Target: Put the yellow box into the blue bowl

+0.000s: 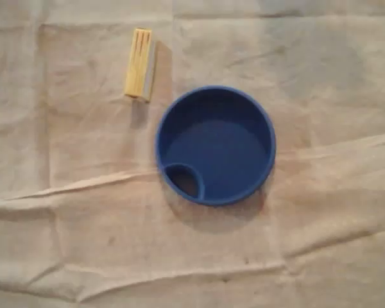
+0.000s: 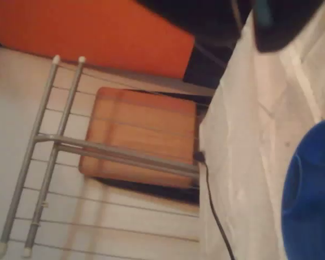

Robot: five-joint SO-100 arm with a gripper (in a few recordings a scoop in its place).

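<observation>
Two things lie on the creased cloth in the overhead view: the yellow box, flat and just up-left of the blue bowl, not touching it; the bowl stands mouth up and empty, ready to receive it; a dark blur atop the wrist view may be the claw; open or closed, I cannot tell.

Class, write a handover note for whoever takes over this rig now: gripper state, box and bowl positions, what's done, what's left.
Gripper: likely the dark part at the wrist view's top; open or shut unclear.
The yellow box lies on the cloth, up-left of the blue bowl in the overhead view, apart from it. The bowl is empty.
Done: nothing.
Left: grasp box, place in bowl.
</observation>
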